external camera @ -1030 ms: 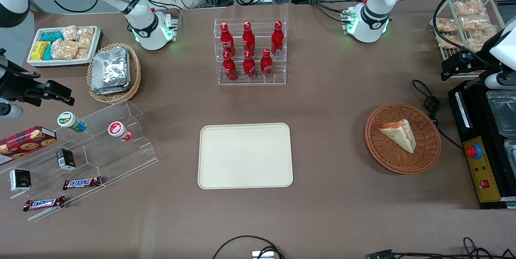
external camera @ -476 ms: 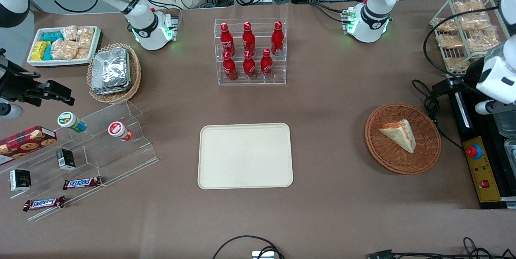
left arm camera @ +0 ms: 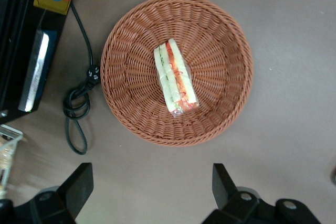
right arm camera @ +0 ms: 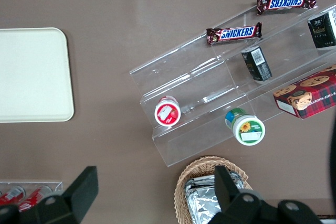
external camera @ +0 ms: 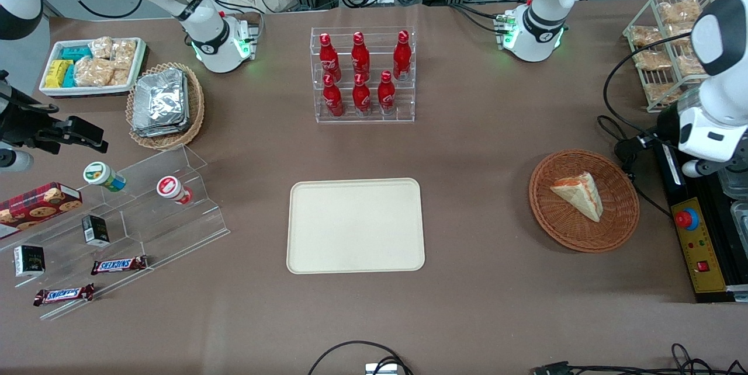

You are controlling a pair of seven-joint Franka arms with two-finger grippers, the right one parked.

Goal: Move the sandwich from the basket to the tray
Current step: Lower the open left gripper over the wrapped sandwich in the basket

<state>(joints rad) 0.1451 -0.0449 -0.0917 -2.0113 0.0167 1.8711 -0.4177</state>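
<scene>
The hand (left arm camera: 149,187) hangs in the air above the table (external camera: 479,147), its two fingers (left arm camera: 79,182) spread wide apart with nothing between them. It sits off the basket's rim, toward the working arm's end of the table, and touches nothing. From the front, the white wrist of the arm (external camera: 710,129) shows there, over the black machine (external camera: 698,217) at the table's edge.

The basket (left arm camera: 131,35) lies just beside the hand, with a looped black cable (left arm camera: 79,103) close by its rim. The sandwich (left arm camera: 176,83) rests on its side in the middle of the basket, its red and green filling edge turned upward in the wrist view.

The tray (external camera: 355,226) lies flat at the middle of the table, well apart from the basket, toward the parked arm's end. A clear rack of red bottles (external camera: 362,74) stands farther from the front camera than the tray.
</scene>
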